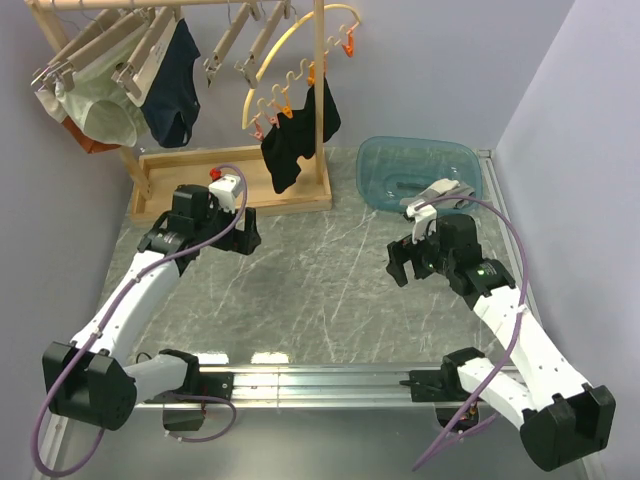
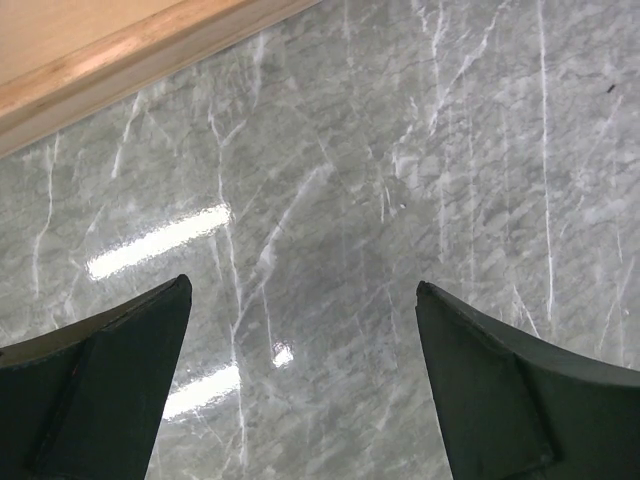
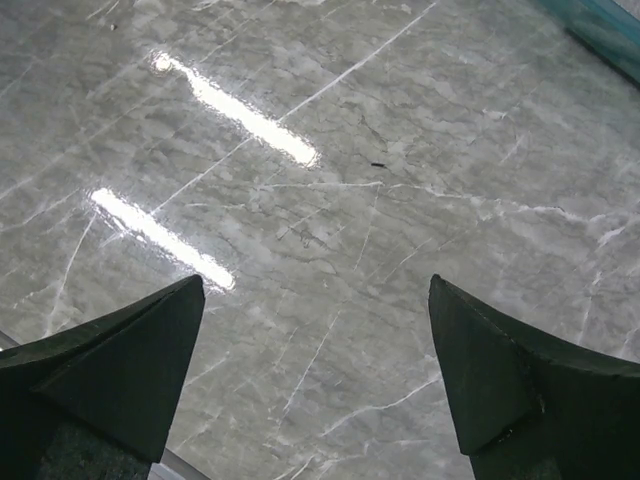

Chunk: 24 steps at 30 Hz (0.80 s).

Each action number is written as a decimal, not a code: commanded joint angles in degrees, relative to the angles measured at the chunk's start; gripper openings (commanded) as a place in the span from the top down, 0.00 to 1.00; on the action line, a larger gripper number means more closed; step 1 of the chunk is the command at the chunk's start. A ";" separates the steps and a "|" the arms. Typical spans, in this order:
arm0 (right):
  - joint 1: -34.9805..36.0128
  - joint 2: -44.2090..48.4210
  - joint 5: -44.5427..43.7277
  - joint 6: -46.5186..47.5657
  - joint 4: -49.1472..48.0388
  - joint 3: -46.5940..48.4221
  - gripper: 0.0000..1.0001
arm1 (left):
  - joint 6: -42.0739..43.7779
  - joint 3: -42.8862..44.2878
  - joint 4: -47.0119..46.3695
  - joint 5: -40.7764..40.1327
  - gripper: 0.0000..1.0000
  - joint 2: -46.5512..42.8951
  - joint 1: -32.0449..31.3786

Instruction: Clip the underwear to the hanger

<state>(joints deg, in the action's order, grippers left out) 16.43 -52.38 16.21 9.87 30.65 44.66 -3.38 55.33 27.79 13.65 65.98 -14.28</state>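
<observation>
Two empty light wooden clip hangers point(image 1: 228, 45) hang side by side on the rack's top rail, at the back. The grey-beige underwear lies in the blue basin; a pale sliver of fabric point(image 1: 45, 103) shows at the rack's far left, behind the pale green briefs point(image 1: 100, 112). My left gripper point(image 1: 245, 232) is open and empty, well above the marble table just in front of the rack's base; in the left wrist view point(image 2: 302, 283) only bare marble lies between its fingers. My right gripper point(image 1: 400, 262) is open and empty over the table's right half, with bare marble below it in the right wrist view point(image 3: 315, 280).
The wooden rack point(image 1: 320, 100) stands on a tray-like base point(image 1: 230, 190) at the back left, whose edge shows in the left wrist view point(image 2: 120, 55). Navy briefs point(image 1: 170, 95) hang on it, and black underwear point(image 1: 295, 140) on a yellow curved hanger point(image 1: 290, 40). A blue basin point(image 1: 420, 165) sits back right.
</observation>
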 commanded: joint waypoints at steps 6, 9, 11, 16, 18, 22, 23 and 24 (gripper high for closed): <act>-3.67 -11.49 2.95 1.81 4.94 12.01 0.00 | 2.14 5.31 1.39 6.91 0.01 -1.64 -0.13; -6.13 -17.11 2.95 3.83 7.74 21.30 0.00 | 2.50 5.58 -0.10 5.43 0.01 -3.21 -0.13; -7.72 -20.99 2.34 5.07 9.76 26.24 0.00 | 1.98 5.66 -2.03 1.76 0.01 -3.92 -0.13; -12.90 -36.45 2.42 8.76 16.79 44.32 0.00 | -0.49 6.98 -3.88 -4.42 0.01 -5.77 -0.13; -14.66 -43.99 1.73 10.08 20.47 52.23 0.00 | -0.84 8.03 -3.10 -3.37 0.01 -5.42 -0.13; -16.16 -55.26 0.58 12.01 24.45 62.54 0.01 | -2.51 10.32 -2.21 -2.05 0.01 -4.54 -0.13; -16.16 -57.03 0.23 12.36 24.45 63.95 0.02 | -2.69 11.11 -2.04 -2.22 0.01 -4.45 -0.13; -16.68 -60.18 -0.47 12.37 24.19 66.23 0.02 | -2.86 11.55 -1.87 -2.22 0.01 -4.02 -0.13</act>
<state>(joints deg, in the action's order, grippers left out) 0.43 -107.44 17.34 20.01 49.47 105.82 -4.34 63.64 27.14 11.88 61.73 -14.28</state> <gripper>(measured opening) 0.986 0.994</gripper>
